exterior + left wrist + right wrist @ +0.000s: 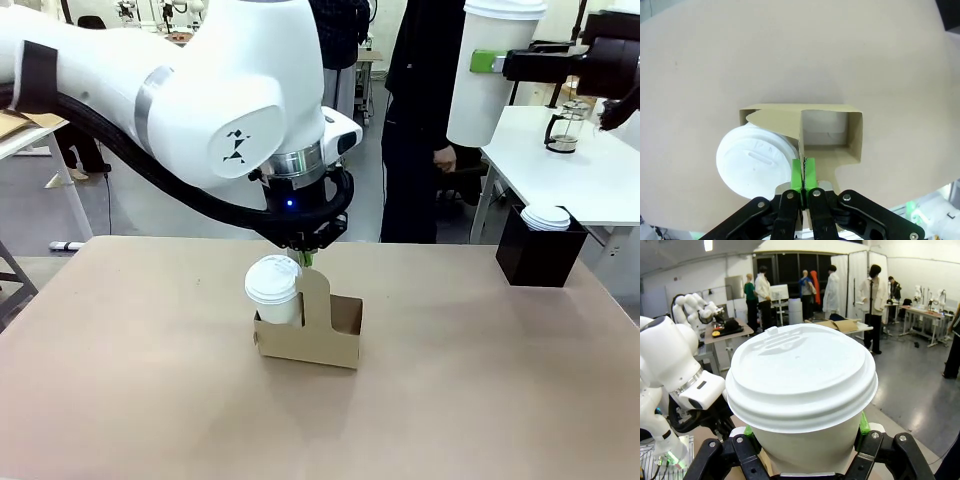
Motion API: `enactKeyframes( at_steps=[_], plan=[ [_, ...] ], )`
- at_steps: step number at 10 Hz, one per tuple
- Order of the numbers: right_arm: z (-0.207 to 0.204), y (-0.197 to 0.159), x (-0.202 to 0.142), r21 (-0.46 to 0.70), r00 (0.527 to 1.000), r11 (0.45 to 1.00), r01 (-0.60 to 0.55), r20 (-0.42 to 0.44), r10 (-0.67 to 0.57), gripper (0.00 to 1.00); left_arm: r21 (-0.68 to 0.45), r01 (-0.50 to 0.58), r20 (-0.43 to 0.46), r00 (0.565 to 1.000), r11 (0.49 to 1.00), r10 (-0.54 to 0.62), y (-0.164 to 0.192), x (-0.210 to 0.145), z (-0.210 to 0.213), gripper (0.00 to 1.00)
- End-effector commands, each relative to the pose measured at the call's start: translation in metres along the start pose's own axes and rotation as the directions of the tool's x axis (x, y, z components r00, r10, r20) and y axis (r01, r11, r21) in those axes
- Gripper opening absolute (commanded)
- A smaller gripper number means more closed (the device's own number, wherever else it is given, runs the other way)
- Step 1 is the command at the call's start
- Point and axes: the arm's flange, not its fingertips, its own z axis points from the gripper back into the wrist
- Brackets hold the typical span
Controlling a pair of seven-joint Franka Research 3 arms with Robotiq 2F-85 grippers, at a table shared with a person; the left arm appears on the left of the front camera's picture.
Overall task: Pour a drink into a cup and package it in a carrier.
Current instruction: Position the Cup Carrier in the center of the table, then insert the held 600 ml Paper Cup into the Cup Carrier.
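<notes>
Step in hand looks like loading a second cup: steady the tan cardboard cup carrier (335, 345) upright by its handle and lower the cup plumb into the free pocket, no tilt, since the lid could pop. Left gripper (803, 169) is pinched tight on the thin rounded handle, with a white lidded paper cup (752, 159) in the pocket just beside it and the other pocket empty. Right gripper (805, 429) is clamped round a second white lidded cup (800, 370), well apart from the carrier. Drink can't be seen under the lids.
</notes>
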Motion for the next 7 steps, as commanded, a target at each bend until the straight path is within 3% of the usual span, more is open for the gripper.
enactKeyframes(
  at_steps=[1, 7],
  plan=[
    [0.0, 0.001, 0.003, 0.003, 1.0, 1.0, -0.005, 0.006, 0.005, 0.8, 0.025, -0.016, -0.008, 1.0, 1.0, 0.016, -0.014, 0.004, -0.003, 0.02],
    [0.0, 0.001, 0.003, 0.003, 1.0, 1.0, -0.005, 0.006, 0.005, 0.8, 0.004, 0.004, -0.018, 1.0, 1.0, -0.004, -0.009, 0.002, -0.006, 0.02]
  ],
)
